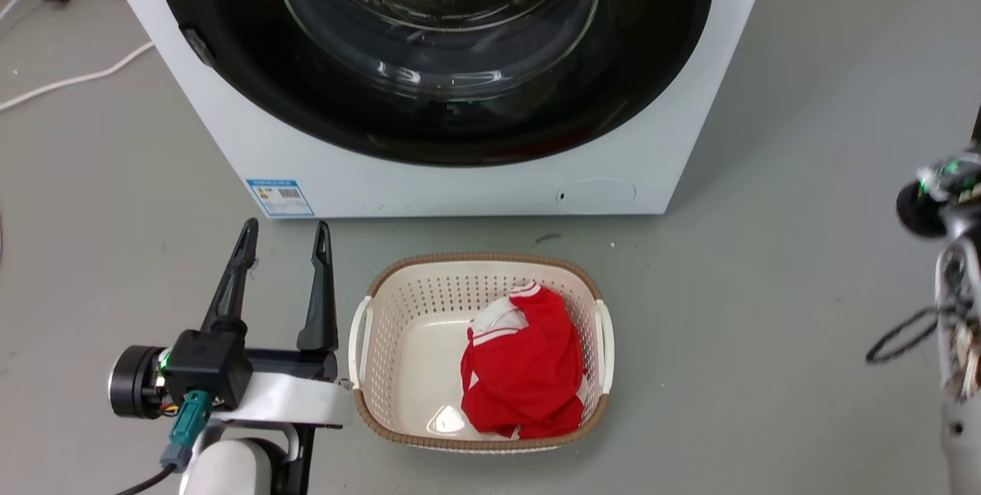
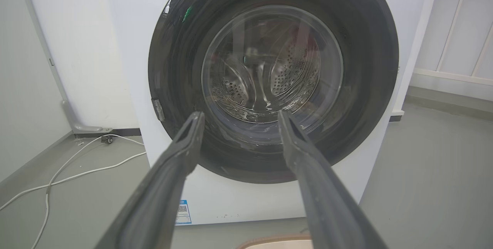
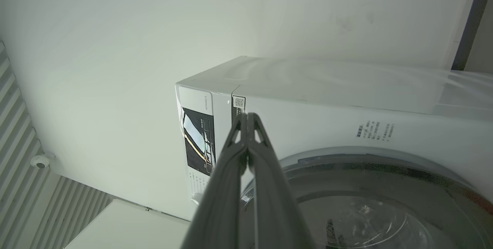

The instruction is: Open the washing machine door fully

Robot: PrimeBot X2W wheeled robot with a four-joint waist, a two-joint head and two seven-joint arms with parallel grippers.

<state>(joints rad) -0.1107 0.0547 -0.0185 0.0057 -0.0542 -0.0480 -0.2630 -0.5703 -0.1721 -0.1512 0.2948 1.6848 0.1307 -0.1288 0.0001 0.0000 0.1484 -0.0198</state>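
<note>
Filling most of the white machine's (image 1: 460, 188) front, the washing machine door (image 1: 433, 20) is seen shut flat against it. The left gripper (image 1: 285, 228) is held low before it, fingers spread wide and empty, probably made ready for the door's edge. The right gripper (image 3: 246, 117) is held aside, fingers pressed together, nothing between them.

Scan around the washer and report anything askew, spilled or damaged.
Nothing stands out. The washing machine door is closed, its glass intact; the laundry basket stands upright with a red garment inside; a white cable trails loosely on the floor beside the machine.
</note>
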